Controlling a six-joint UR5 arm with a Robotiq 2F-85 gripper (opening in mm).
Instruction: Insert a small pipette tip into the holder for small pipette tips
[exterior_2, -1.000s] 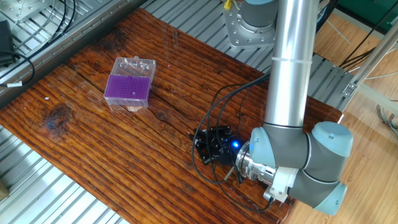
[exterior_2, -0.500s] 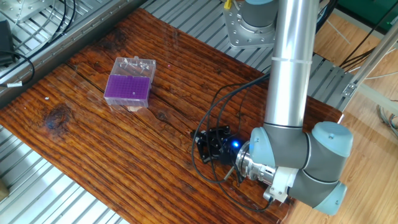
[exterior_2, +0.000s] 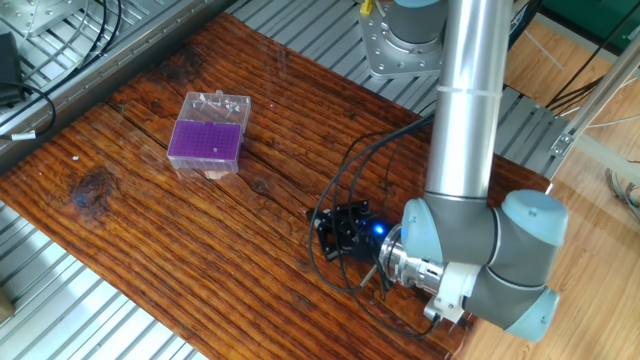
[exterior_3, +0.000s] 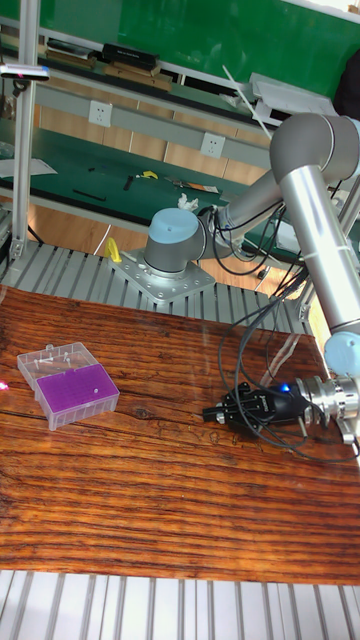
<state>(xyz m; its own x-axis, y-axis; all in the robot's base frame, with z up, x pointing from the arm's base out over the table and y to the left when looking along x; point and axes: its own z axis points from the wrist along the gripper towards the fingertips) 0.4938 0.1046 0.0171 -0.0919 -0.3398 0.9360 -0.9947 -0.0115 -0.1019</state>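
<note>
Holder for small pipette tips (exterior_2: 206, 139) resting on the wooden surface (exterior_2: 150, 240) toward its far left part, purple top plate facing up, clear lid section behind it. Well apart from it, toward the right side of the surface, black gripper (exterior_2: 325, 235) held low and lying nearly level, jaws pointing left toward the holder's side. State of the jaws: cannot tell, black fingers bunched together and too small to separate in either view; no tip visible between them. Blue light glowing at the gripper's base, black cables (exterior_2: 345, 175) looping above and around it. In the tall fixed view, same layout: holder (exterior_3: 68, 384) at left, gripper (exterior_3: 218, 412) at right, grey arm (exterior_3: 310, 230) rising behind.
</note>
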